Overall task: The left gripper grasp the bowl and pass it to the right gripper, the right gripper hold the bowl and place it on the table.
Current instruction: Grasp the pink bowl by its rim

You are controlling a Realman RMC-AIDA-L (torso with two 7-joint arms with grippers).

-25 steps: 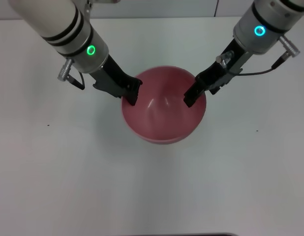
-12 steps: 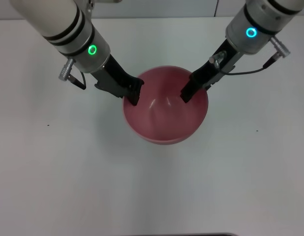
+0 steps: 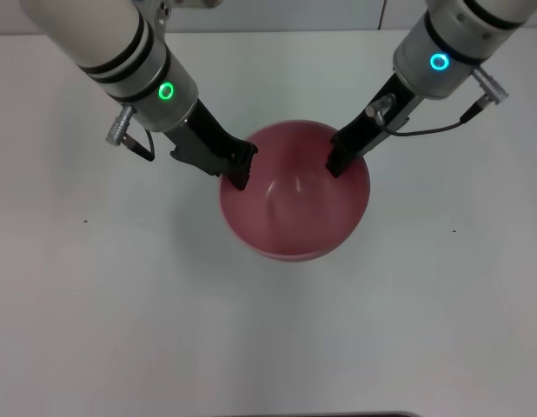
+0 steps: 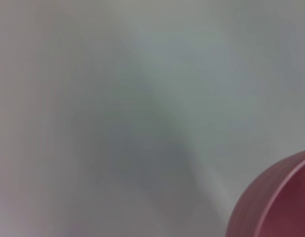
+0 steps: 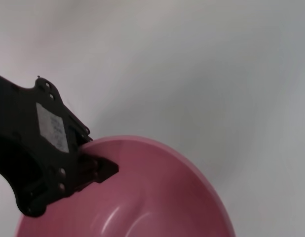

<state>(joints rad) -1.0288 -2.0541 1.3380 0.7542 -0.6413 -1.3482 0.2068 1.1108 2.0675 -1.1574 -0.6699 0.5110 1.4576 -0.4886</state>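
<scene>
On the left, the left gripper [image 3: 241, 165], the black two-finger claw of the thick white arm with black bands and a green glowing ring, is pinching the left rim of the round, deep, pink-red plastic bowl [image 3: 295, 204], with its fingers closed onto the thin wall. The right wrist view is showing that same black claw [image 5: 91, 165] clamped over the rim, one finger inside and one outside. In the left wrist view only an edge of the bowl [image 4: 276, 202] is appearing against pale surface.

The bowl is sitting in the middle of the head view, between the two arms and over the large plain white matte table [image 3: 121, 304]; it seems to be held up rather than resting (the pictures are not making this fully certain).

On the right, the right gripper [image 3: 338, 161], the slim black claw of the white-grey arm with a cyan glowing ring and a thin dark cable, is meeting the bowl's far right rim. Whether its fingers are spread or already pinching the rim cannot be told.

Judging by this, the grasp by the left claw is done and the handover is under way. What is remaining: a secure hold by the right claw, release by the left, and setting the bowl down on the table.
</scene>
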